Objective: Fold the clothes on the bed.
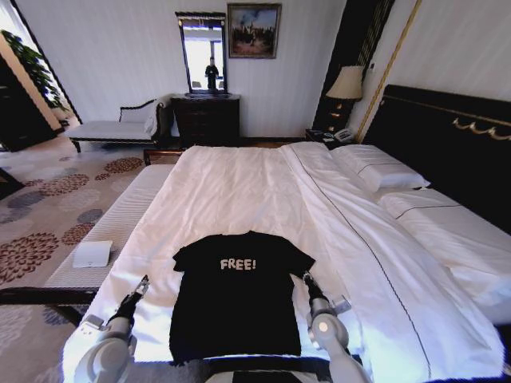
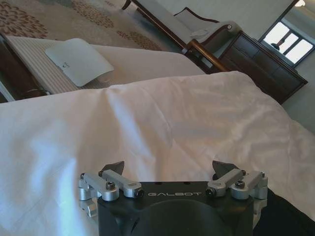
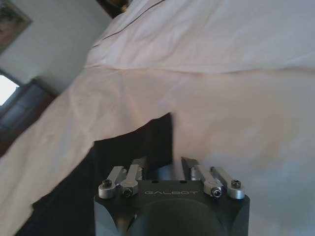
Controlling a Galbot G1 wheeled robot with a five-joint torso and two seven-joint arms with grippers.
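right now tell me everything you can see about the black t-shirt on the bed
The black t-shirt lies spread flat, front up, on the white sheet of the bed at its near edge. It looks like soft cotton, short-sleeved, with pale "FREE!" lettering across the chest, collar pointing away from the robot. It is unfolded. The left gripper hovers open beside one sleeve, the right gripper open at the other; neither holds it.

Patterned carpet, dark dresser, lamp.

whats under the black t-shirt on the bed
The black t-shirt lies flat on the bed's white sheet. The sheet directly beneath it is covered, so anything there stays hidden.
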